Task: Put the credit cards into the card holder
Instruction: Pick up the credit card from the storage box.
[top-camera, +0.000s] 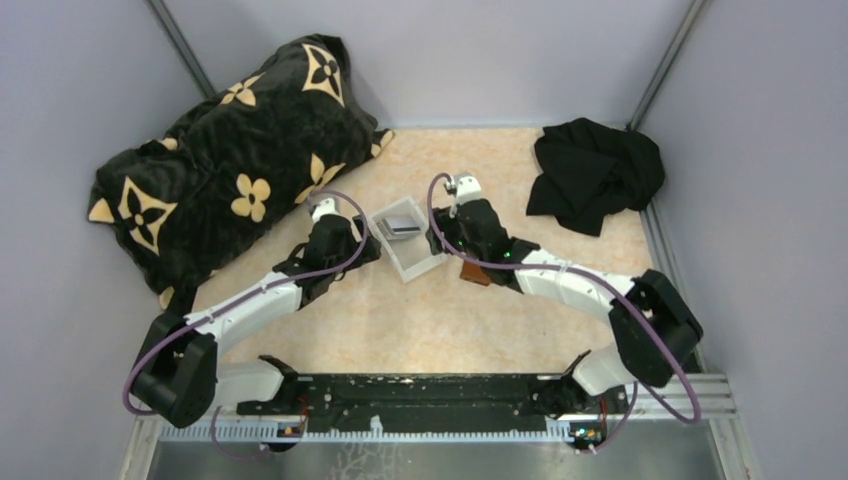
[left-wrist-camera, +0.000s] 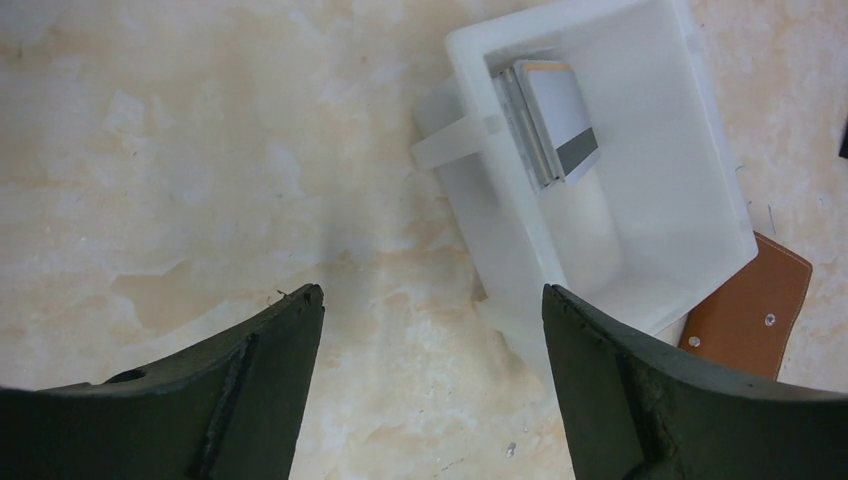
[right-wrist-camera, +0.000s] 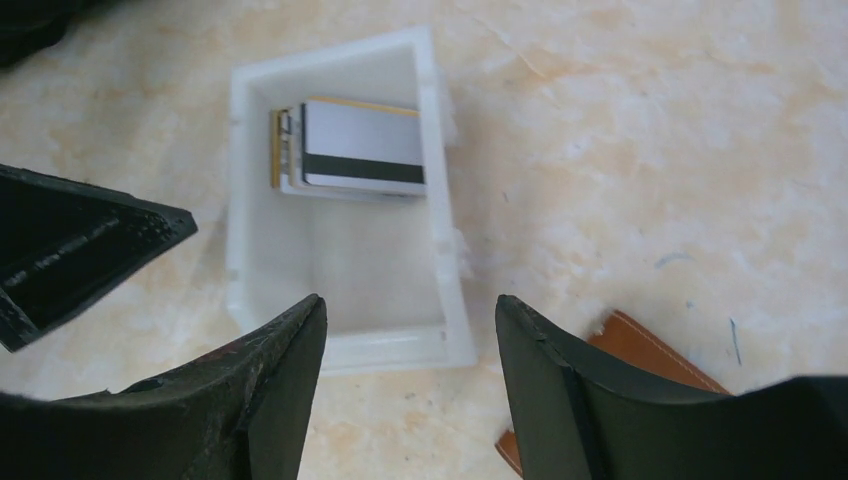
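My left pincer (left-wrist-camera: 430, 300) and right pincer (right-wrist-camera: 410, 305) by the tray (right-wrist-camera: 340, 270), both jaws wide.
Neither holds anything. The cards (right-wrist-camera: 360, 150) lie stacked at one end inside the white tray; the brown wallet (right-wrist-camera: 650, 345) lies on the table just beside it.

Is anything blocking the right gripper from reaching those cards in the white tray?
Nothing lies over the credit cards. Only the white tray's walls hem them in: the stack sits against its far end, beyond the open right gripper.
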